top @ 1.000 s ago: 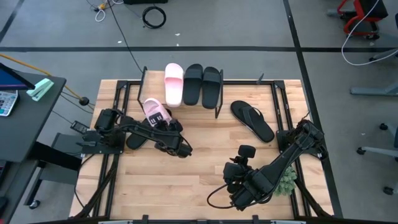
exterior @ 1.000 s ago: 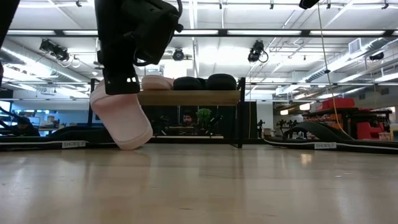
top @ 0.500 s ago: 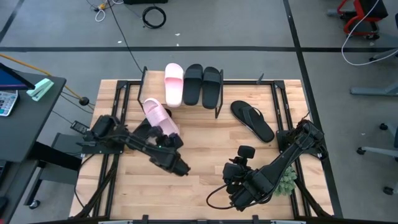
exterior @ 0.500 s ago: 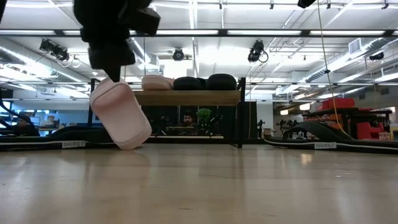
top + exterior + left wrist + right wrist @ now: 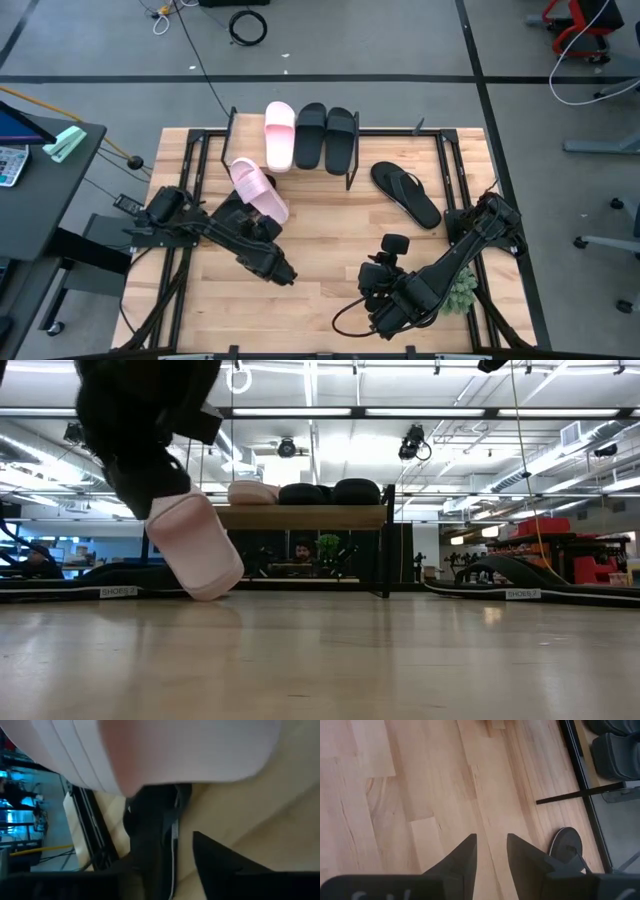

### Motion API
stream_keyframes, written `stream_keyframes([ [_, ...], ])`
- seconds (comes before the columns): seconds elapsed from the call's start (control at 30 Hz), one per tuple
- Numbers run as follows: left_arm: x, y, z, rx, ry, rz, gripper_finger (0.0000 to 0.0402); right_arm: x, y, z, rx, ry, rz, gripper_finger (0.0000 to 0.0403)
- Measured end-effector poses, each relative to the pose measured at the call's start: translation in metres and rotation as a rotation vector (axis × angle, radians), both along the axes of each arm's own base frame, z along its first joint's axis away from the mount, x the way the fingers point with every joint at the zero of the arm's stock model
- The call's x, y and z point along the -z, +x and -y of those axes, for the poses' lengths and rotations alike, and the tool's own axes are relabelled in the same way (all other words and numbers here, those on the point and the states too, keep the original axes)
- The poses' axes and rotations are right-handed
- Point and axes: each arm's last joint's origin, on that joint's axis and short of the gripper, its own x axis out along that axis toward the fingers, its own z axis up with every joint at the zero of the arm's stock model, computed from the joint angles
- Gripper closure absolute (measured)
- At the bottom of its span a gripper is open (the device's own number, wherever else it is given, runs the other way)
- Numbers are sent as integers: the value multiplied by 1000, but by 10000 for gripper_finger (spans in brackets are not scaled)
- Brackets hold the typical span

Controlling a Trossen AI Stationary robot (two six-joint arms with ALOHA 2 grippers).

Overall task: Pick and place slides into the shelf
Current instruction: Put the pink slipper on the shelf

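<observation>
A pale pink slide (image 5: 257, 187) stands tilted on the table in front of the shelf (image 5: 352, 165), its lower end (image 5: 205, 592) on the wood. My left gripper (image 5: 175, 820) is part open close beside its raised end, seen as a dark mass (image 5: 140, 460) in the low view. On the shelf's top board (image 5: 300, 517) lie one pink slide (image 5: 279, 135) and two black slides (image 5: 326, 138). A black flip-flop (image 5: 405, 193) lies flat on the table to the right. My right gripper (image 5: 491, 847) hovers open over bare wood near the front right. My left gripper has its fingers apart just off the pink slide's raised end (image 5: 150, 785). Another black flip-flop reaches up to the slide's edge, but I cannot tell whether it touches the slide.
The shelf's black frame legs (image 5: 580, 795) stand on the table's far half. A dark shape (image 5: 228, 212) lies under the left arm beside the pink slide. A small green plant (image 5: 462, 293) sits by the right arm. Bare wood lies in the table's middle and front.
My left gripper has come off the pink slide's strap and drawn back toward the table's near-left. The slide has stayed tilted, its lower end on the table where it was.
</observation>
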Motion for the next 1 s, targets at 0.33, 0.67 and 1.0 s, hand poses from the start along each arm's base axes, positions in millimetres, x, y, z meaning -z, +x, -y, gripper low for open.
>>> stream_keyframes([
  [0.33, 12, 3, -44, -101, 76, -42, 161, 0, -1, -2, -9, -6, 3, 290],
  [0.67, 22, -2, -80, -217, 120, -81, 179, 0, -1, -2, -8, -6, 3, 290],
  [1.0, 22, -1, -86, -226, 127, -88, 259, 0, -1, -2, -8, -6, 3, 290],
])
